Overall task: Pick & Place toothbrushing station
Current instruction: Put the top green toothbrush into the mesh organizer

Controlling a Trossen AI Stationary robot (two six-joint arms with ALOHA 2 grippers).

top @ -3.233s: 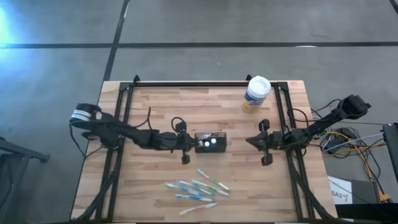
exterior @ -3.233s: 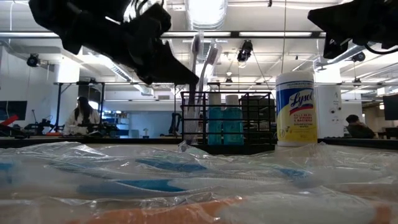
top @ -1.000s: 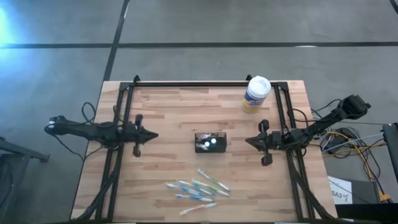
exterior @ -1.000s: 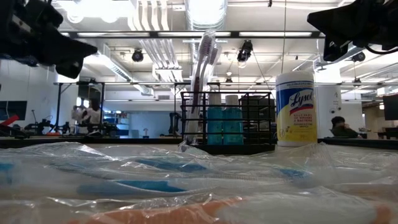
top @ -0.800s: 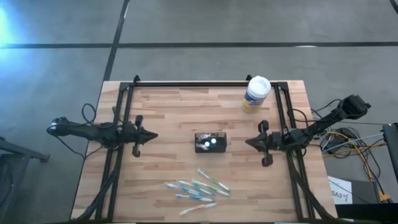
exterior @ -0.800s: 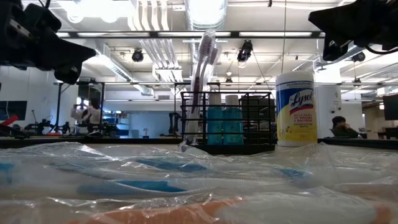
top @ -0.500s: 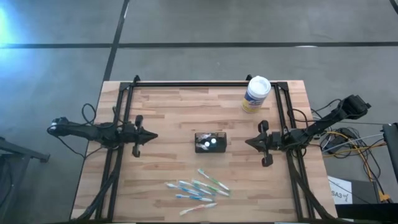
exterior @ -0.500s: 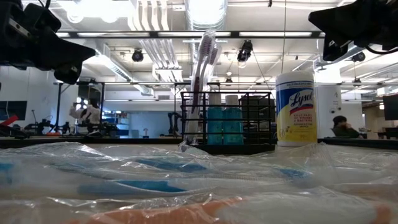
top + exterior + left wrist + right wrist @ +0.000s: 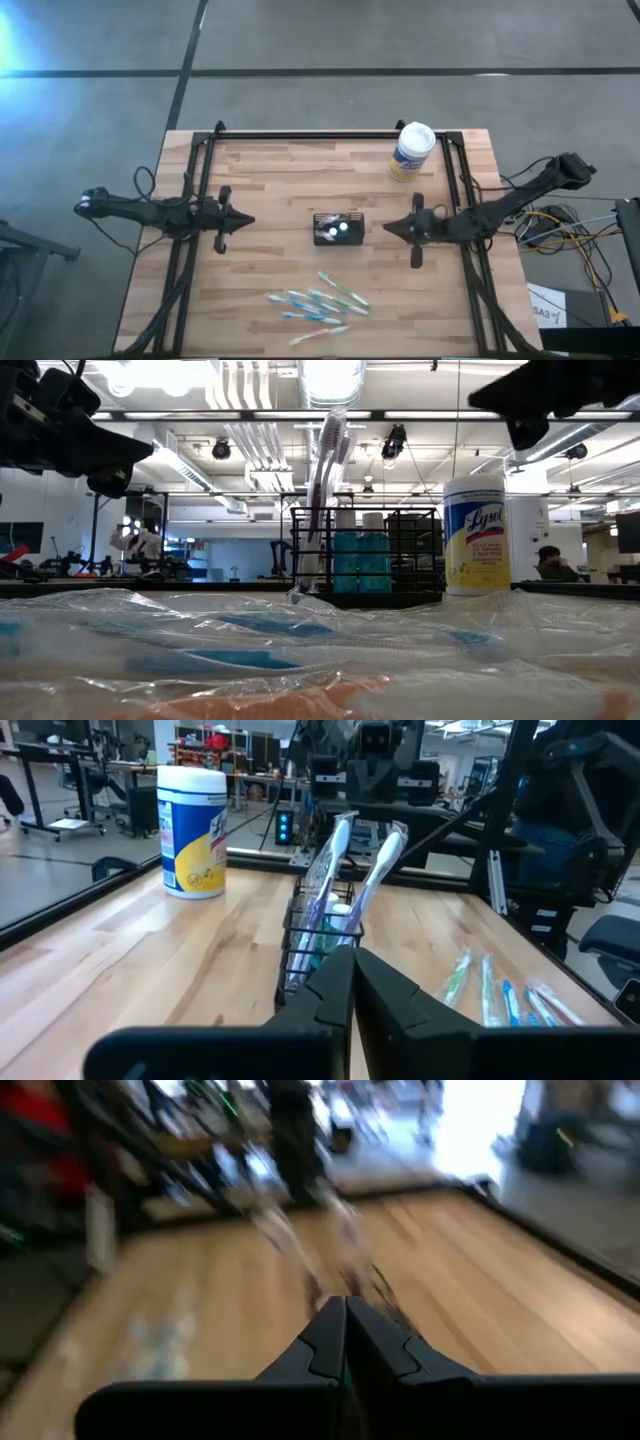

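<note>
Right gripper (image 9: 392,227) nearer toothbrushing station (image 9: 339,228); canister (image 9: 474,534) reads "Lysol".

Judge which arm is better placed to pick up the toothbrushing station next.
Probably the right: the right gripper sits closer to the toothbrushing station and points at it, while the left gripper waits farther off near the table's left side.

Station (image 9: 339,228) sits mid-bench (image 9: 280,170), two toothbrushes (image 9: 352,870) standing in it. Left gripper (image 9: 242,219) is well off to its left, right gripper (image 9: 388,227) near on its right, both pointing at it. Canister (image 9: 410,151) stands at the far right corner. Loose toothbrushes (image 9: 315,303) lie toward the near edge, apparently bagged (image 9: 300,650) in the low view.
</note>
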